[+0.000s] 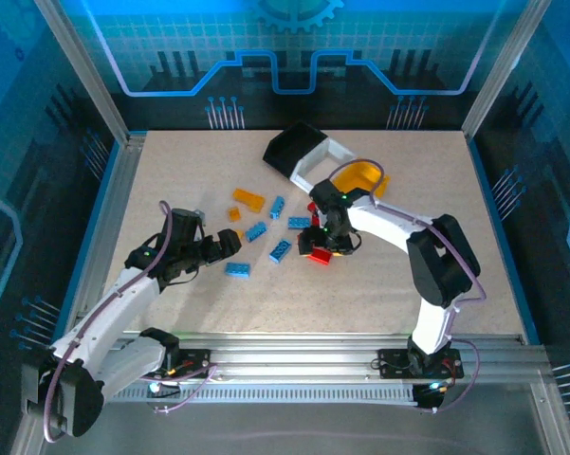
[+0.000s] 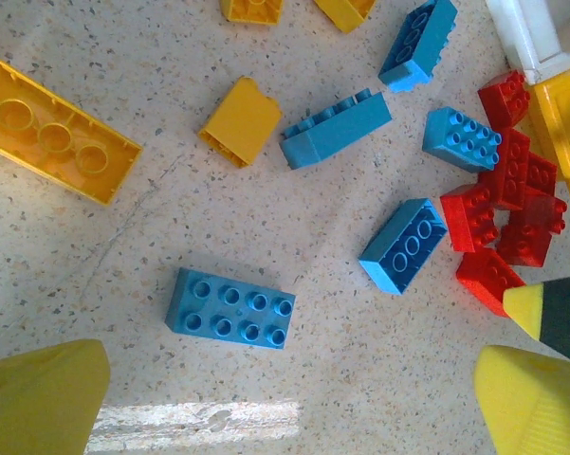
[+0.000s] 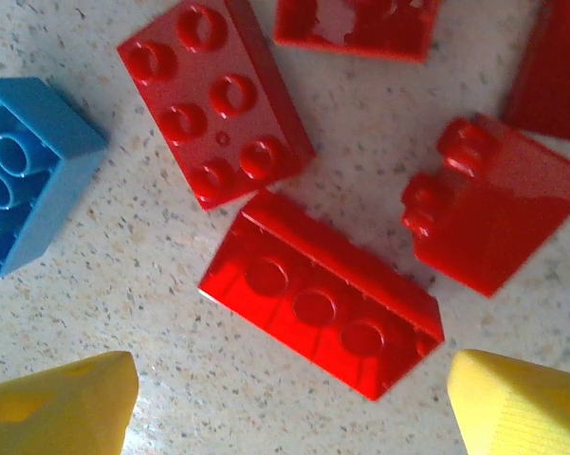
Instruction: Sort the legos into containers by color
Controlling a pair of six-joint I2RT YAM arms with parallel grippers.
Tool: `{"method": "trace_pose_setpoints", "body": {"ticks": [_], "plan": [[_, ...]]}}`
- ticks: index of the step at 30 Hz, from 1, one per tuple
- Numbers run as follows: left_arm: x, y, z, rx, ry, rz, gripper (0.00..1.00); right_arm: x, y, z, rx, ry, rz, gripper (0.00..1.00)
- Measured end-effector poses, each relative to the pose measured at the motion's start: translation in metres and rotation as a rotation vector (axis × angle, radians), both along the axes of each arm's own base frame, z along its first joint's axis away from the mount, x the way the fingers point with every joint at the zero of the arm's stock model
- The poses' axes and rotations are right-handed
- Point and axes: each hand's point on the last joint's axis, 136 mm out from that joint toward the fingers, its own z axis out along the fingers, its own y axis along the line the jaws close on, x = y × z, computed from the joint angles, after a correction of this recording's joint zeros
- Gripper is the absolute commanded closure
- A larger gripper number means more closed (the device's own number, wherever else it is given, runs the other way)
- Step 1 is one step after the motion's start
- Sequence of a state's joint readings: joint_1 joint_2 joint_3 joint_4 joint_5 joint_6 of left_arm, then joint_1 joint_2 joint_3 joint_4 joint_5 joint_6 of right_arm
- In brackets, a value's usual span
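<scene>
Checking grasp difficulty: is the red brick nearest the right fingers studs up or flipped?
Flipped: the red brick shows its hollow underside, three round tubes facing the right wrist camera, no studs on top.

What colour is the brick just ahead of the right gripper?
Red: the brick shows best in the right wrist view.

probably a robotics lab cell: silver aluminium-profile frame (image 1: 83, 74), blue circuit-printed wall panels (image 1: 294, 38), speckled beige tabletop (image 1: 436, 180).

Bright, even light; soft shadows; glare on red legos (image 3: 507, 213); top view slightly soft.
</scene>
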State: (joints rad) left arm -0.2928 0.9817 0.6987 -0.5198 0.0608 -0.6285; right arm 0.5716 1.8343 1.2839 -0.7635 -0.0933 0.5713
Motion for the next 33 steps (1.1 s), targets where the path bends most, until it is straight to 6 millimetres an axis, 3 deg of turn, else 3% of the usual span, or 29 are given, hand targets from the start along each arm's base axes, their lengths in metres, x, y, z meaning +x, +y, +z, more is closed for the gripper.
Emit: {"method": "trace_pose_setpoints", "body": {"ticks": [7, 14, 17, 24, 33], "plan": [[0.000, 0.000, 0.000, 0.001, 0.000, -0.001, 0.01, -0.004, 0.013, -0.002, 0.013, 0.010, 0.056, 0.14], [0.000, 0.000, -0.004, 0.002, 0.009, 0.002, 0.01, -0.040, 0.048, 0.001, 0.049, 0.036, 0.219, 0.13], [-0.002, 0.001, -0.009, 0.005, 0.021, 0.002, 0.01, -0.047, 0.048, 0.005, 0.036, 0.029, 0.257, 0.13], [-0.001, 0.000, -0.013, 0.004, 0.033, 0.008, 0.01, -0.029, 0.027, 0.016, -0.029, -0.036, 0.270, 0.11], [-0.002, 0.001, -0.015, 0.007, 0.041, 0.007, 0.01, -0.004, 0.031, 0.013, -0.070, -0.086, 0.336, 0.09]]}}
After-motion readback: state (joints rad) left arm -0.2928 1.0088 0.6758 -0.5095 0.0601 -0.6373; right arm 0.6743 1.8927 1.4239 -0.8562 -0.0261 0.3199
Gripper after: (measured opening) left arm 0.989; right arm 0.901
